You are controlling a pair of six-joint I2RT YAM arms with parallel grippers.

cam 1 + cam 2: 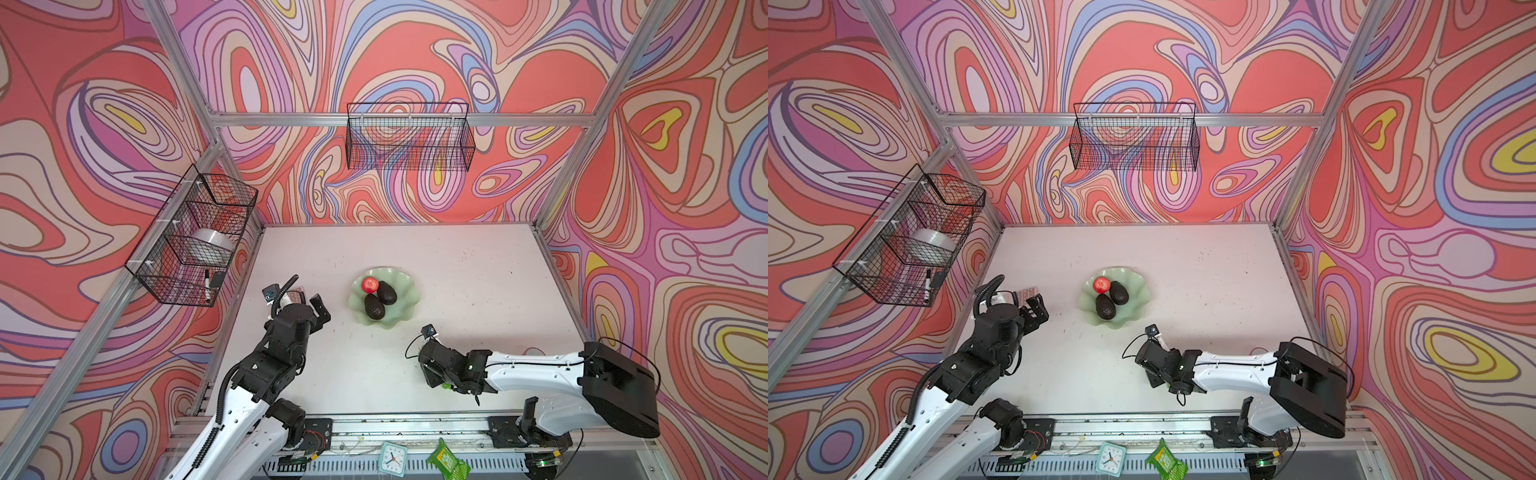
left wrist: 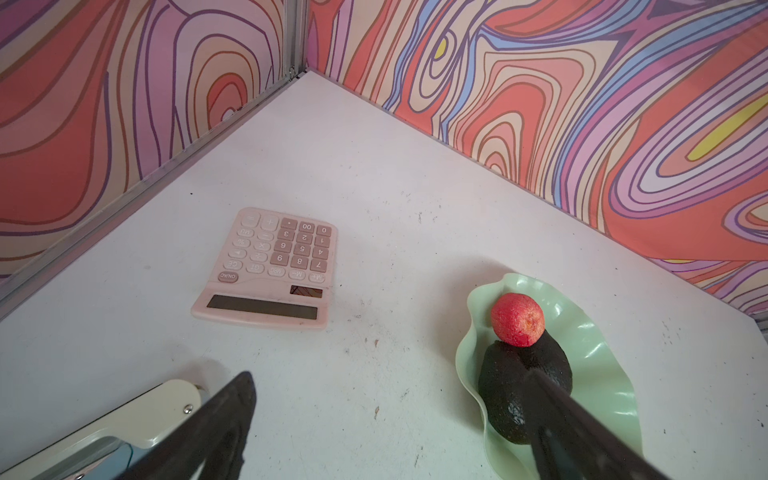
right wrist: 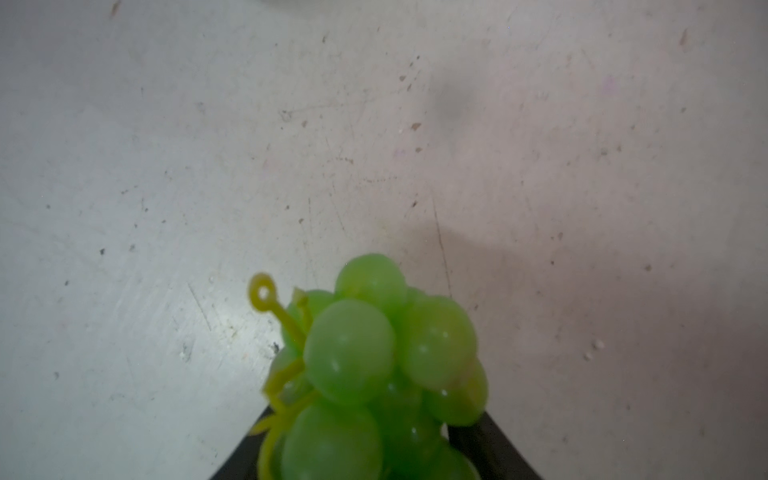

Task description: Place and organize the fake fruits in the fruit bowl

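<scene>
The pale green fruit bowl (image 1: 405, 286) (image 1: 1138, 291) (image 2: 602, 353) stands mid-table in both top views. In it lie a red apple (image 1: 370, 285) (image 2: 517, 320) and two dark avocados (image 1: 387, 292) (image 1: 374, 306) (image 2: 505, 382). My left gripper (image 1: 322, 309) (image 2: 390, 415) is open and empty, a little left of the bowl. A bunch of green grapes (image 3: 349, 349) (image 1: 446, 385) sits between the black fingers of my right gripper (image 1: 436, 380) (image 3: 374, 415), low over the table near the front, well short of the bowl. The fingers press against both sides of the bunch.
A pink calculator (image 2: 274, 266) lies on the table beyond my left gripper, and a cream object (image 2: 158, 411) sits beside its finger. Wire baskets hang on the back wall (image 1: 409, 137) and left wall (image 1: 195, 237). A small clock (image 1: 392, 457) and green snack packet (image 1: 449, 459) lie at the front rail.
</scene>
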